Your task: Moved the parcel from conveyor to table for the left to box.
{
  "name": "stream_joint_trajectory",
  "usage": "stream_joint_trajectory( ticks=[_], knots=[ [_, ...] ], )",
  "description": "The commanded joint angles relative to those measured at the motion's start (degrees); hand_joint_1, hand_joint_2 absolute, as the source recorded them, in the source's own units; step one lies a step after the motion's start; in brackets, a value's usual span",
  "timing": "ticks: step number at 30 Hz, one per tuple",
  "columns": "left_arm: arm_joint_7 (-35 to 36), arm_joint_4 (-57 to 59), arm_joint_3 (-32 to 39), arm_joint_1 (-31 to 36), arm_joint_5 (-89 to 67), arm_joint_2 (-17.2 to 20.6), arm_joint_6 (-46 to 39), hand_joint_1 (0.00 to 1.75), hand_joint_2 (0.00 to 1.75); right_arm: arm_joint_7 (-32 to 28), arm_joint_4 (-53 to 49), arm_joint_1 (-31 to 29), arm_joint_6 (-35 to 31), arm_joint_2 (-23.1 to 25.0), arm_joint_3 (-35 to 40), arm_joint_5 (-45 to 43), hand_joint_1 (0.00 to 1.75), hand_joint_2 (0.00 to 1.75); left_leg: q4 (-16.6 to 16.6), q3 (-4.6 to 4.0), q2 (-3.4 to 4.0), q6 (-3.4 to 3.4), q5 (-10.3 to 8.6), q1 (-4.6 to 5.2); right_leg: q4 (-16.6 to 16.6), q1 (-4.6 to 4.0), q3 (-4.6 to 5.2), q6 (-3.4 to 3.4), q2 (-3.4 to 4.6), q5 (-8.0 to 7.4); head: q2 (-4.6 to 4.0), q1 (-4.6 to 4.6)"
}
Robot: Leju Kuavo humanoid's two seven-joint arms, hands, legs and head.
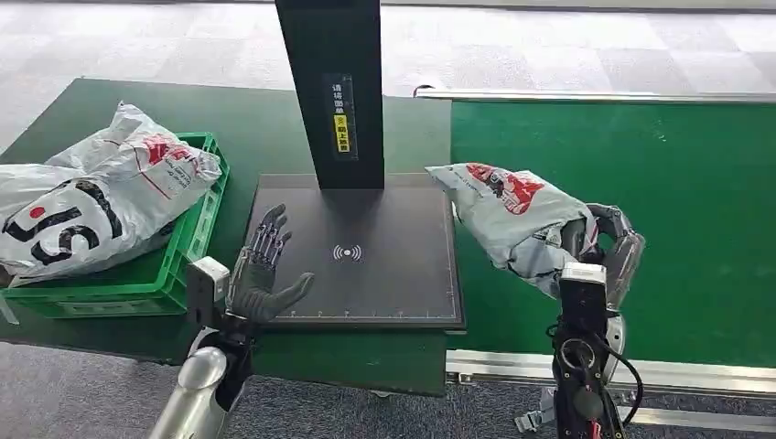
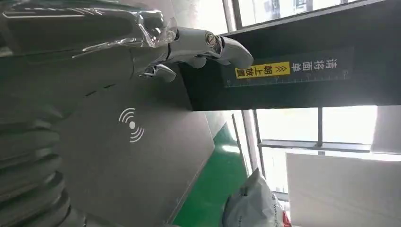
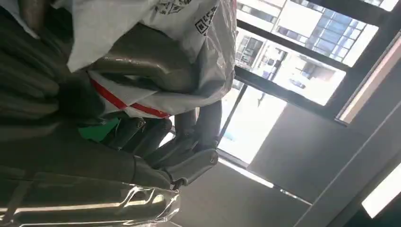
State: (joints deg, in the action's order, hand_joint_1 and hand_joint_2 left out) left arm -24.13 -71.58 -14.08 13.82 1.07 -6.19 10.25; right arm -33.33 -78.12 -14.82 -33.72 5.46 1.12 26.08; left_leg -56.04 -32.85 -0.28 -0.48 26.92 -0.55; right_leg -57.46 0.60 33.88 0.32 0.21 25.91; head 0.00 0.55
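Note:
A grey plastic parcel [image 1: 512,215] with red print is gripped by my right hand [image 1: 604,247] above the green conveyor belt [image 1: 659,183], its far end reaching over the edge of the dark scanning pad [image 1: 366,265]. From the right wrist camera the parcel [image 3: 189,42] lies across the fingers [image 3: 189,142]. My left hand [image 1: 261,270] hovers open over the pad's near left corner, fingers spread, holding nothing. In the left wrist view its fingers [image 2: 203,45] stretch above the pad [image 2: 132,156], with the parcel [image 2: 250,203] far off.
A green crate [image 1: 174,265] on the left holds two large grey parcels [image 1: 91,197]. A black post [image 1: 334,91] with a yellow label rises from the back of the pad. The dark green table [image 1: 265,128] lies around the pad and crate.

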Motion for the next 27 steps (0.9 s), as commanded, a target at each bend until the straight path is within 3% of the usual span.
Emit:
stream_joint_trajectory(
  ticks=[1, 3, 6, 8, 11, 27],
  knots=[
    [-0.5, 2.0, -0.9, 4.4, 2.9, 2.4, 0.7, 0.00, 1.75, 3.8, 26.8, -19.0, 1.0, -0.5, 16.8, 12.8, 1.75, 1.75, 0.0, 0.12, 0.66, 0.00, 0.04, -0.01, 0.0, -0.02, 0.07, -0.04, 0.59, -0.17, 0.00, 0.00],
    [-0.2, 1.8, -1.3, 4.9, 3.0, 2.4, 0.6, 0.00, 1.75, 5.7, 32.9, -23.2, -1.6, 0.8, 20.8, 17.2, 1.75, 1.75, 0.0, 0.10, 0.70, -0.01, 0.01, -0.02, 0.0, -0.04, 0.10, -0.11, 0.52, -0.19, 0.00, 0.00],
    [0.0, 2.8, -1.5, 5.5, 3.9, 2.0, 0.8, 0.00, 1.75, 5.5, 39.9, -26.3, -0.8, 3.0, 23.0, 17.0, 1.75, 1.75, 0.0, 0.14, 0.56, -0.04, -0.08, 0.00, -0.1, -0.02, 0.06, -0.13, 0.40, -0.16, 0.00, 0.00],
    [-0.4, 4.1, -2.3, 6.6, 4.1, 1.9, 1.4, 0.00, 1.75, 6.2, 46.7, -27.4, 5.6, 5.0, 25.5, 16.6, 1.75, 1.75, 0.0, 0.20, 0.52, -0.04, -0.09, -0.02, 0.0, -0.05, -0.01, -0.14, 0.37, -0.15, 0.00, 0.02],
    [-0.1, 5.5, -3.1, 8.7, 4.1, 1.4, 1.7, 0.00, 1.75, 9.0, 53.3, -25.0, 7.3, 7.8, 30.7, 20.9, 1.75, 1.75, 0.1, 0.31, 0.43, -0.04, -0.09, -0.08, 0.1, -0.12, -0.17, -0.14, 0.27, -0.12, 0.00, -0.02],
    [0.6, 8.8, -4.2, 10.8, 4.3, -0.3, 2.8, 0.00, 1.75, 9.9, 52.7, -22.0, 13.6, 7.1, 34.1, 20.7, 1.75, 1.75, 0.0, 0.20, 0.17, -0.04, -0.13, -0.04, 0.0, -0.07, -0.08, -0.14, 0.02, -0.09, 0.00, 0.00]
  ],
)
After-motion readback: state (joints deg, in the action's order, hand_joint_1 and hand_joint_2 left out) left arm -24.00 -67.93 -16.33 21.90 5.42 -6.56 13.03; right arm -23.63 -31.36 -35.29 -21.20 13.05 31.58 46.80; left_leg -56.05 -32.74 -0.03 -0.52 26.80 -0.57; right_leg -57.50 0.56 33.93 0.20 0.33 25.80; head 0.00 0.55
